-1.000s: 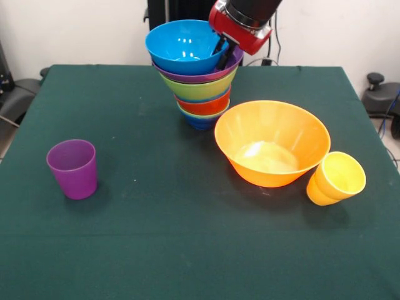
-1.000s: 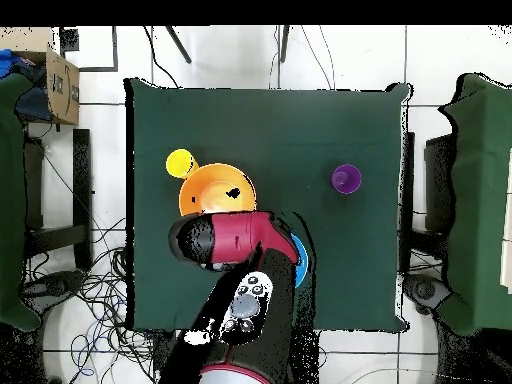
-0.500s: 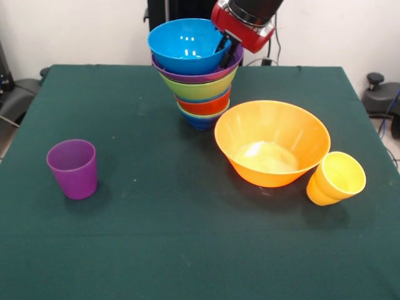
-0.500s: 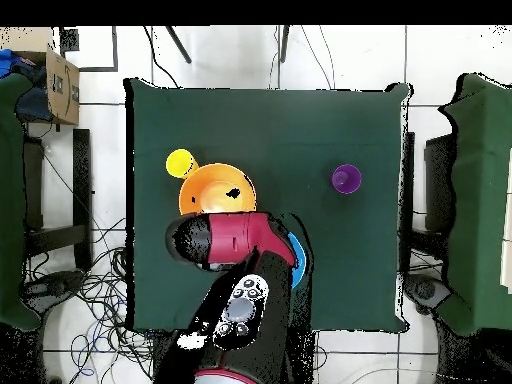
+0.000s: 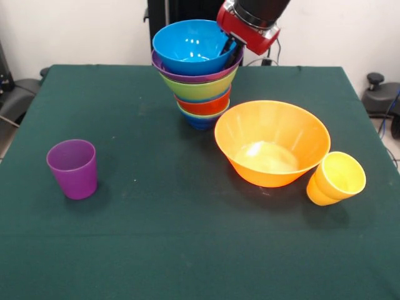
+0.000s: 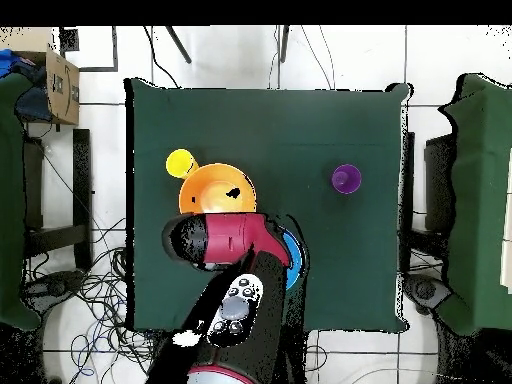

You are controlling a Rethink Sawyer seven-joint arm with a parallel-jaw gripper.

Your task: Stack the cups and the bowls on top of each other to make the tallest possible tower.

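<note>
The tower [image 5: 201, 94] stands at the table's far side: a small dark blue bowl lowest, then red-orange [image 5: 203, 105], green [image 5: 199, 87] and wide purple [image 5: 201, 76] bowls. A large blue bowl [image 5: 187, 47] sits on top. My gripper [image 5: 227, 49] is shut on that bowl's right rim, one finger inside. In the overhead view the arm [image 6: 230, 240] hides the tower except a blue edge [image 6: 293, 262]. The large orange bowl [image 5: 272, 142] stands right of the tower. The yellow cup [image 5: 336, 178] leans beside it. The purple cup [image 5: 73, 167] stands upright at the left.
The green table [image 5: 156, 237] carries only these things. In the overhead view the orange bowl [image 6: 205, 185], the yellow cup [image 6: 180, 162] and the purple cup [image 6: 346, 179] show. Chairs and cables lie around the table.
My gripper and the large blue bowl have shifted a little to the right in the front view, over the tower. Everything else has stayed still.
</note>
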